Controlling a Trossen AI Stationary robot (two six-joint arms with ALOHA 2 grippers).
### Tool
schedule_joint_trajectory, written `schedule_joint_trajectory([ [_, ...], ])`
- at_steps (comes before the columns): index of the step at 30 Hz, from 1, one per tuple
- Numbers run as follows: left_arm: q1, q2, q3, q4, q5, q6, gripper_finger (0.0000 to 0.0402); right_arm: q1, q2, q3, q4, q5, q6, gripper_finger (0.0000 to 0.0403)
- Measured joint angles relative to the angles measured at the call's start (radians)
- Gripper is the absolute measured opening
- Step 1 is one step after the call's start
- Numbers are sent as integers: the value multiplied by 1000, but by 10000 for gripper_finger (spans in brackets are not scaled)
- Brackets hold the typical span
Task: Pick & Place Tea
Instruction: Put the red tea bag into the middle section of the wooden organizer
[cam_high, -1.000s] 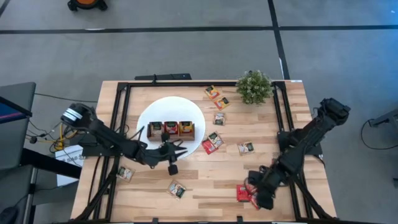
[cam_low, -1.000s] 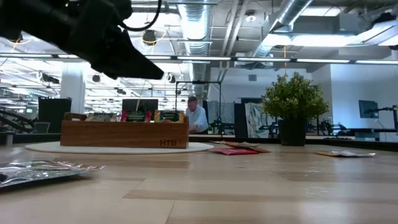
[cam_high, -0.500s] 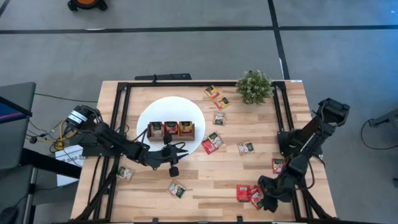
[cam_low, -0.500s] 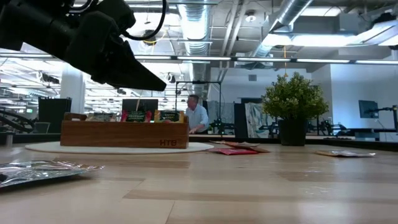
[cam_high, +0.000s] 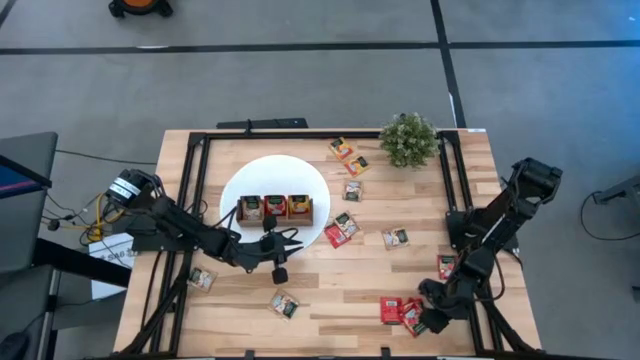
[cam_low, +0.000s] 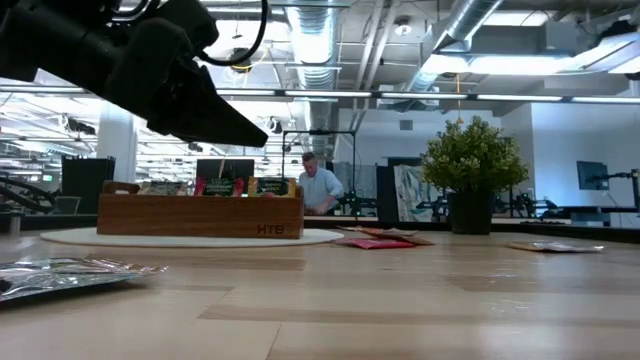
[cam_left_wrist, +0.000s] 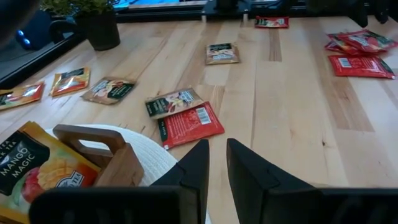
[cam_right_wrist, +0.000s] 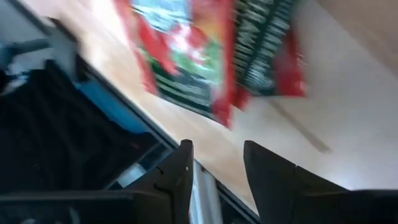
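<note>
- Sachets of tea lie scattered over the table (several stand filed in the wooden tray on the white disc).
- Left gripper hovers just off the disc's near edge, jaws nearly closed with a narrow gap, holding nothing.
- Right gripper sits at the near right corner beside three red sachets, jaws parted and empty.
</note>
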Motion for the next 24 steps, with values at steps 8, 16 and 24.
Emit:
schedule_joint_trajectory([
  [8, 0, 0, 0, 0, 12, -9, 48, -9, 0, 0, -42, 18, -34, 149],
  [16, 0, 0, 0, 0, 12, -11, 48, -51, 0, 0, -35, 51, -121, 161],
  [24, 0, 0, 0, 0, 11, -11, 48, -98, 0, 0, -8, 57, -257, 92],
])
